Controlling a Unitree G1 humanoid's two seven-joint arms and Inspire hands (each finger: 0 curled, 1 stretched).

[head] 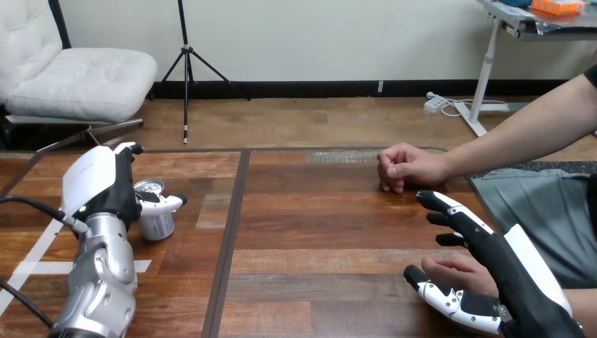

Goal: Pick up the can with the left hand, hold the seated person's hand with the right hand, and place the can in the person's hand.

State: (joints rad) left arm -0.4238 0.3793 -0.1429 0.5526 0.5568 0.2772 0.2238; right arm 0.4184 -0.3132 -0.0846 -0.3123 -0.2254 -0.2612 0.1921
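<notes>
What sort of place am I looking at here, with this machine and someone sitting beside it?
Probably a robot test or demo bench: a wooden table marked with white tape, one can held by the robot's left hand, and a seated person's nearer hand by its right hand.

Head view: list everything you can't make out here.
- Can: its left side, hidden behind the left robot hand; grip cannot be told.
- Person's hand at the view's bottom: mostly covered by the right robot hand; contact unclear.
- Right robot hand's wrist: cut off by the bottom edge.
</notes>
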